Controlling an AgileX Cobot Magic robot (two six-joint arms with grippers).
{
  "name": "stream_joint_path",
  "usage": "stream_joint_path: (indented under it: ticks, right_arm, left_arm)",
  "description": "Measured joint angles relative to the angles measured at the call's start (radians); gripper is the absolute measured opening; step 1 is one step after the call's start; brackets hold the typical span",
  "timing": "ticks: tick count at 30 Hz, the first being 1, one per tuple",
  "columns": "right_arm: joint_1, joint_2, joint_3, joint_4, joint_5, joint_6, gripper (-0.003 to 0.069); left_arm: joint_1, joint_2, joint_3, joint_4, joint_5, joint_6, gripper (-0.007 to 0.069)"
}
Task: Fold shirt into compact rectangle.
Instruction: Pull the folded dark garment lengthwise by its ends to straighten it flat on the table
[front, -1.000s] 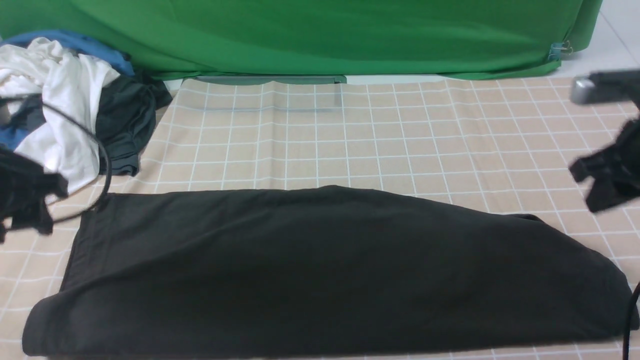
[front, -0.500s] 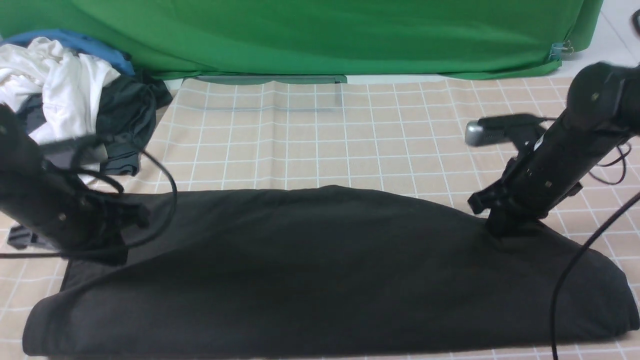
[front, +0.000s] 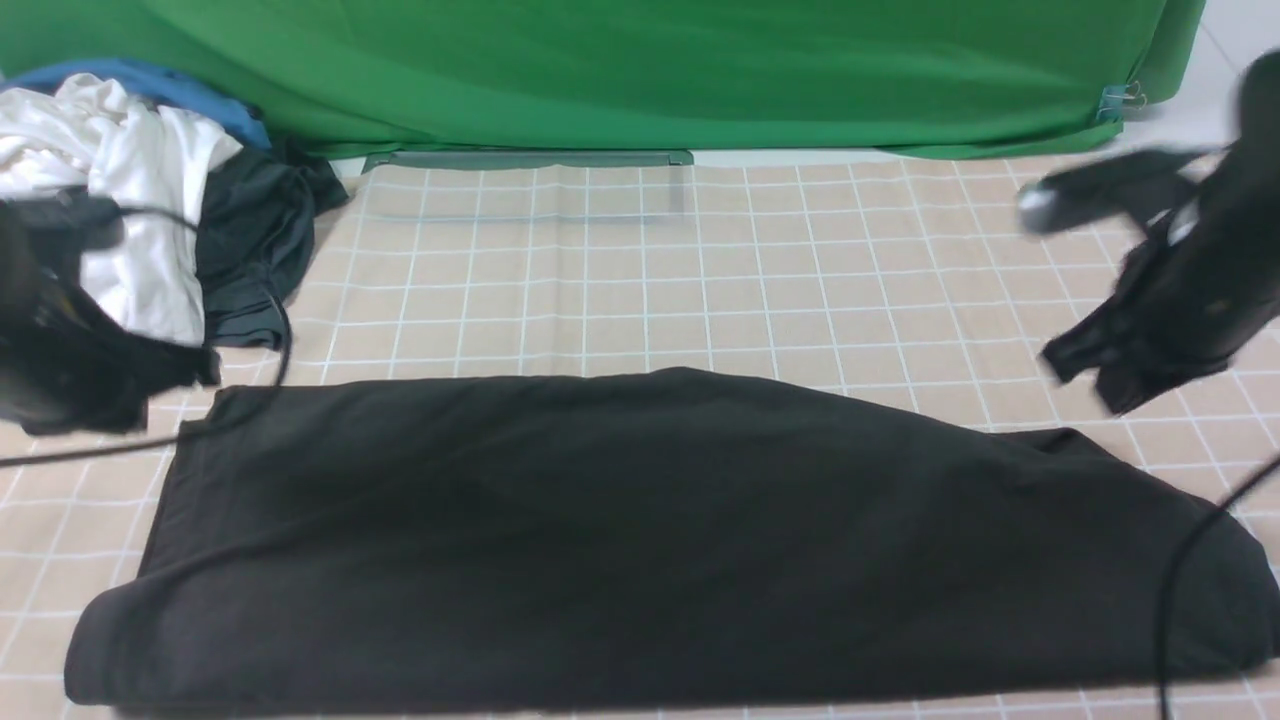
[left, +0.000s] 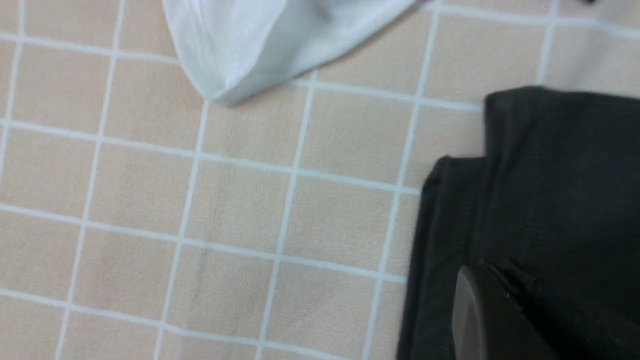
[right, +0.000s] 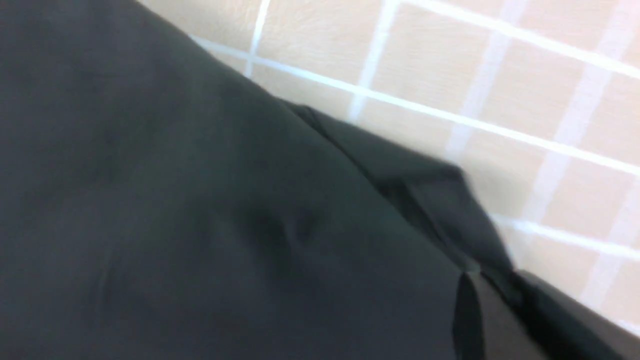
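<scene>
The black shirt lies flat across the near half of the table as a long folded band, print and neck tag hidden. My left gripper hovers, blurred, just beyond the shirt's far left corner. The right gripper hangs blurred above the table past the far right corner. In the left wrist view the shirt's corner lies under the left gripper, fingers together and empty. In the right wrist view the shirt fills the lower left of the picture and the right gripper also looks shut on nothing.
A pile with a white garment, a dark grey garment and blue cloth sits at the far left. A green backdrop closes the back. The checked tablecloth covers the table. A cable crosses the shirt's right end.
Half a second ago both grippers pressed down on the shirt's far corners; both have now lifted off and drawn outward. The shirt and tablecloth have shifted slightly.
</scene>
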Motion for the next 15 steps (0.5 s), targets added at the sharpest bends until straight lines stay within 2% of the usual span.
stream_joint_path:
  ticks: [3, 4, 6, 7, 8, 9, 10, 12, 15]
  right_arm:
    - [-0.024, -0.095, 0.013, 0.0, 0.048, 0.015, 0.0157]
    - [-0.044, -0.127, 0.032, -0.001, 0.063, 0.022, 0.0202]
    - [-0.079, -0.152, 0.069, -0.002, 0.07, 0.024, 0.0312]
    - [-0.114, -0.158, 0.108, -0.002, 0.068, 0.027, 0.0394]
    - [-0.13, -0.158, 0.127, -0.003, 0.063, 0.027, 0.0433]
    - [-0.162, -0.153, 0.173, -0.002, 0.043, 0.027, 0.0519]
    - [-0.179, -0.147, 0.198, -0.002, 0.023, 0.027, 0.0568]
    - [-0.202, -0.126, 0.252, -0.001, -0.031, 0.028, 0.0625]
    - [-0.21, -0.068, 0.289, 0.018, -0.097, 0.028, 0.065]
  left_arm:
    - [0.0, -0.112, 0.002, -0.131, 0.039, 0.103, 0.0019]
    - [0.0, -0.168, 0.008, -0.198, 0.059, 0.157, 0.0019]
    - [0.0, -0.249, 0.034, -0.299, 0.085, 0.242, 0.0019]
    - [0.0, -0.32, 0.06, -0.362, 0.109, 0.293, 0.0019]
    - [0.0, -0.35, 0.081, -0.399, 0.122, 0.321, 0.0019]
    - [0.0, -0.421, 0.114, -0.443, 0.139, 0.352, 0.0019]
    - [0.0, -0.46, 0.137, -0.466, 0.147, 0.365, 0.0019]
    - [0.0, -0.55, 0.197, -0.499, 0.161, 0.386, 0.0019]
    - [0.0, -0.651, 0.28, -0.511, 0.172, 0.401, 0.0019]
